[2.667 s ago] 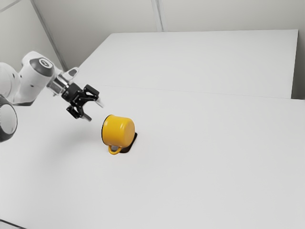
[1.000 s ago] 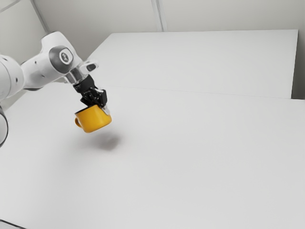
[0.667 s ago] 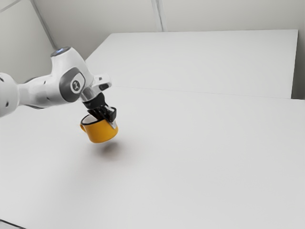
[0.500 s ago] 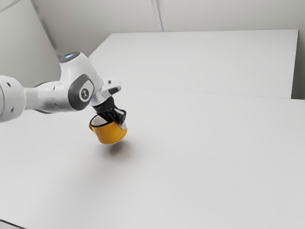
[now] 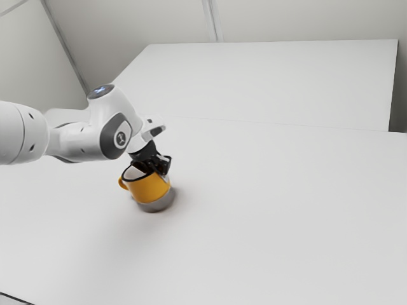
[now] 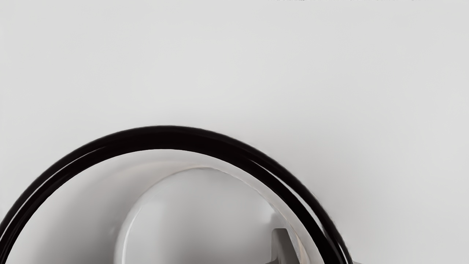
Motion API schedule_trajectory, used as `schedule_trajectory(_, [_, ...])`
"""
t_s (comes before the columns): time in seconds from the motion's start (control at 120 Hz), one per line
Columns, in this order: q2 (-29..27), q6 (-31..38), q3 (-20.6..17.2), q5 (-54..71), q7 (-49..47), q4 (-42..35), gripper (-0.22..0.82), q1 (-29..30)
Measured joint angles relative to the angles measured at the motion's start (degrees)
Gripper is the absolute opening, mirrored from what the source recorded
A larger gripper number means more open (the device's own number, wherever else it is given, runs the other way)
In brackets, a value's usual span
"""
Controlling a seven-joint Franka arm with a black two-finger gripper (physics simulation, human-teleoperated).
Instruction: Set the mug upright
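"White surface [image 5: 273, 216], pale wall [image 5: 305, 19] at twelve o'clock in the exterior view. Where's the mug [image 5: 147, 190]?"

"Toward eight o'clock from that view's centre, mouth up, slightly tilted, handle [image 5: 122, 183] near nine."

"And the claw [image 5: 161, 174]?"

"Pinching the mug's wall around one o'clock on the rim [image 5: 129, 180]. The wrist view has one fingertip [image 6: 281, 245] inside."

"Is it touching down?"

"Can't tell; there's shadow right beneath."
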Motion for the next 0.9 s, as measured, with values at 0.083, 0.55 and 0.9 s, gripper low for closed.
schedule_trajectory(0.083, [-0.12, -0.13, -0.06, -0.60, 0.17, 0.03, 0.14, -0.83])
schedule_trajectory(0.55, [-5.14, -2.93, 1.67, 3.81, 0.86, 4.03, 0.55, -2.47])
schedule_trajectory(0.9, [-5.17, -22.93, 1.86, 15.77, -0.78, 23.69, 0.59, -1.48])
